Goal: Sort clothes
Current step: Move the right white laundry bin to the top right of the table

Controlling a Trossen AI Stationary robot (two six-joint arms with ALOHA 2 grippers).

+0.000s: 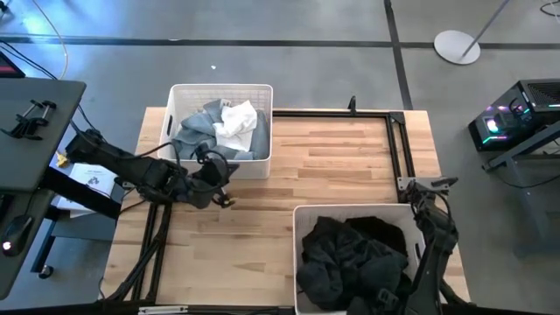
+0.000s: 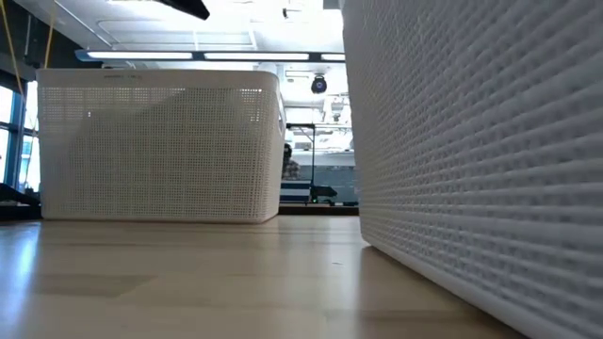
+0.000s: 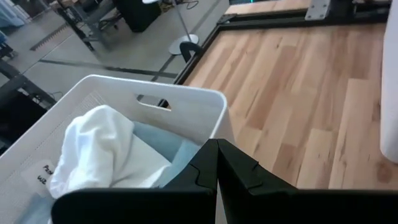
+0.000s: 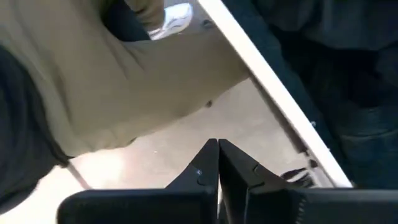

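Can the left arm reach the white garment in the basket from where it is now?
Probably yes. The left gripper, shut and empty, sits beside the near wall of the basket. The white garment lies on top, uncovered, so lifting over the rim should suffice.

Even, bright overhead light; ceiling strip lamps [image 2: 236,55] glare in the low view. Soft shadows fall beside the baskets [image 1: 220,92]. The right wrist view is blurred, the near basket wall [image 2: 490,169] soft.

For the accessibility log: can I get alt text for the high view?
Two white baskets sit on a wooden table: the far one holds white and blue-grey clothes, the near one dark clothes. The left gripper hangs beside the far basket, the right gripper beside the near one.
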